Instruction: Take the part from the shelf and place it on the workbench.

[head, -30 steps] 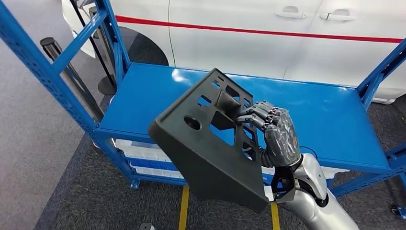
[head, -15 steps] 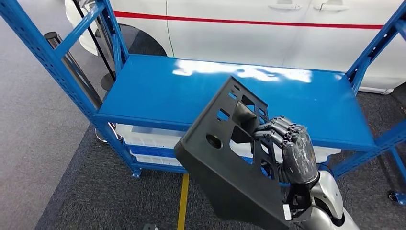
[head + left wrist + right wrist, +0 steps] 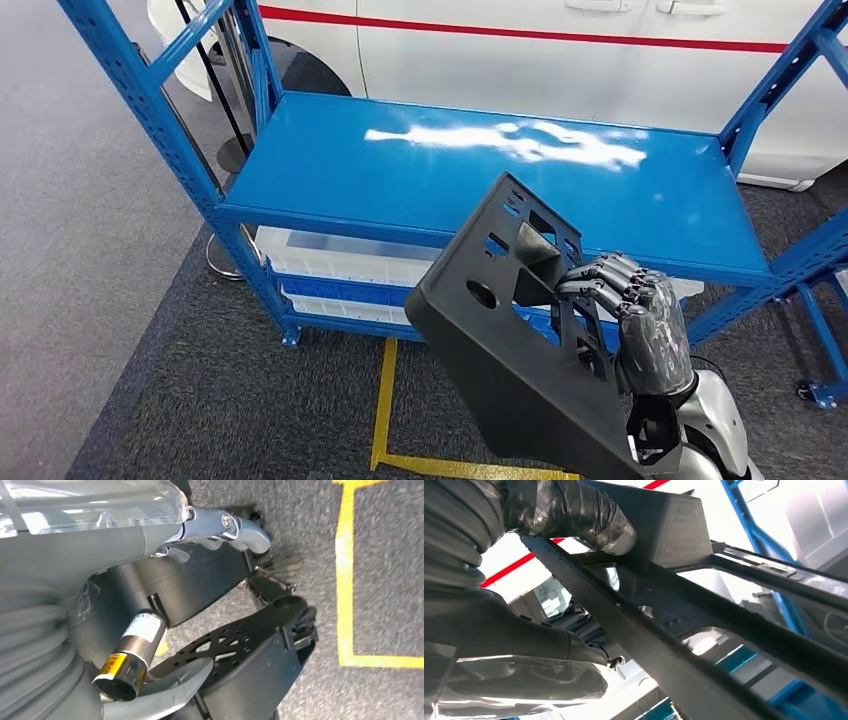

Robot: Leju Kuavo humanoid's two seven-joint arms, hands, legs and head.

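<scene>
Grey carpet with yellow floor tape runs under the blue shelf [image 3: 500, 190], a white car parked behind it. One black part [image 3: 500, 340] — a stiff, angled bracket full of cut-outs, probably light plastic — hangs tilted in front of the shelf, clear of its top. The right hand [image 3: 640, 325] grips it through an opening. The left hand [image 3: 100, 580] hangs low — I cannot tell its state

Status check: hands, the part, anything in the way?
Right hand grips black part, held tilted, clear of blue shelf. Left hand holds nothing, hangs over carpet. No obstruction seen; workbench not sighted.
</scene>
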